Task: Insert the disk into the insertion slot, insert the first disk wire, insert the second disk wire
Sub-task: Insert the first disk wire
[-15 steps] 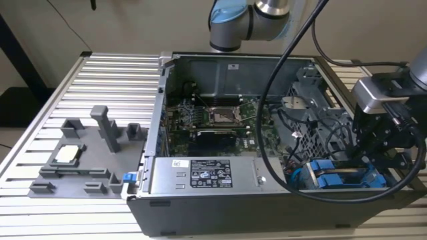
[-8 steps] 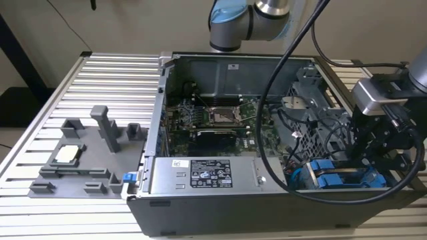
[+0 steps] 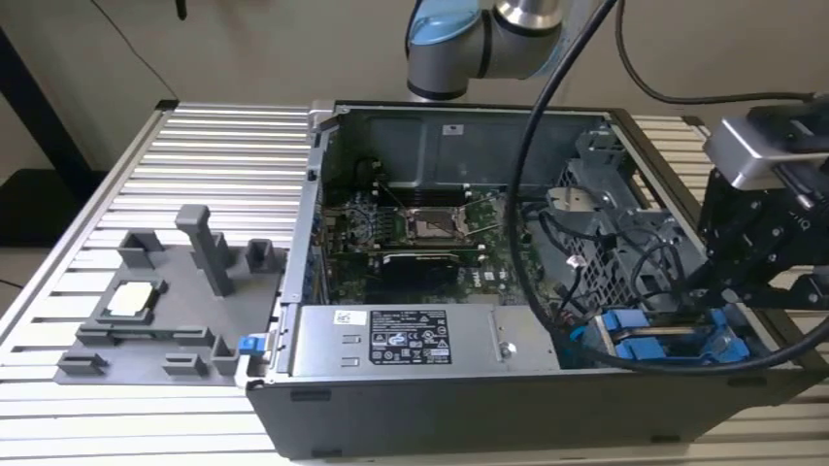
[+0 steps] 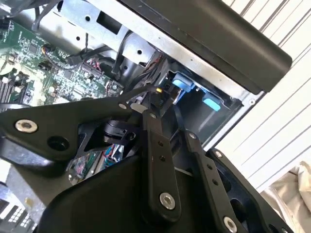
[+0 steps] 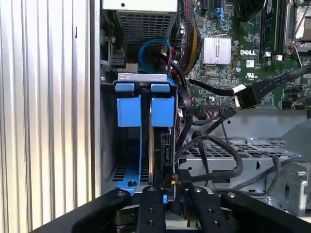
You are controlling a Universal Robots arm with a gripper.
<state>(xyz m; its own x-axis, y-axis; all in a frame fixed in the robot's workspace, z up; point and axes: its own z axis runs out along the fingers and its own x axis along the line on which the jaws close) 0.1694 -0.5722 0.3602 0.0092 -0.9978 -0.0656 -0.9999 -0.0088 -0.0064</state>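
Observation:
The disk (image 5: 159, 145) stands edge-on in its blue caddy (image 5: 163, 110) inside the insertion slot (image 3: 663, 342), in the drive cage at the case's corner on the exterior view's right. My gripper (image 5: 171, 190) sits at the disk's exposed end. Its black fingers (image 4: 151, 127) are part open by a small black wire connector (image 4: 158, 91) with yellow and red leads, pressed against the disk's edge. A second black cable with a white-tipped connector (image 5: 241, 95) hangs loose over the motherboard. In the exterior view the gripper (image 3: 745, 282) hangs just above the cage.
The open computer case (image 3: 388, 408) lies on a slatted aluminium table (image 3: 208, 155). A grey power-supply box (image 3: 408, 340) sits beside the cage. Black cables (image 5: 214, 160) crowd the space by the disk. A grey fixture tray (image 3: 143, 320) stands at the exterior view's left.

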